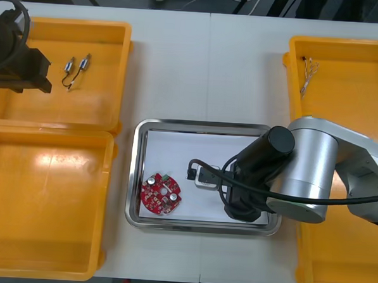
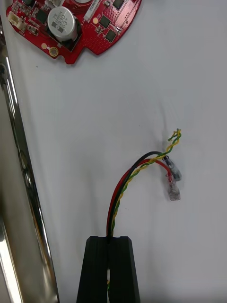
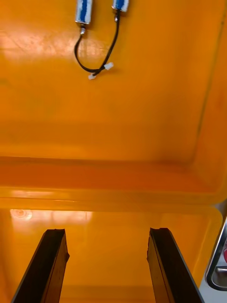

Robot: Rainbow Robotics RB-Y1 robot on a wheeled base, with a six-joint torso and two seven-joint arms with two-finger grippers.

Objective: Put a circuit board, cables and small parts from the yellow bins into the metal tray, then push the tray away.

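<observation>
My right arm (image 1: 270, 171) reaches over the metal tray (image 1: 202, 124), which is white inside. In the right wrist view my right gripper (image 2: 109, 246) is shut on a red and yellow cable (image 2: 127, 184) twisted with black and green strands. Its free ends with small clear connectors lie on the tray's white floor. A round red circuit board (image 1: 161, 193) lies flat at the tray's left, ahead of the fingers (image 2: 71, 23). My left gripper (image 3: 106, 232) stands open and holds nothing, over the wall between the two left yellow bins; in the front view it is at the far left (image 1: 34, 73).
Two small metal parts (image 1: 77, 66), each with a black cable (image 3: 97, 57), lie in the far left bin (image 1: 108, 112). A thin cable (image 1: 306, 75) lies in the far right bin (image 1: 293, 90). The tray's shiny rim (image 2: 23, 199) runs beside the right fingers.
</observation>
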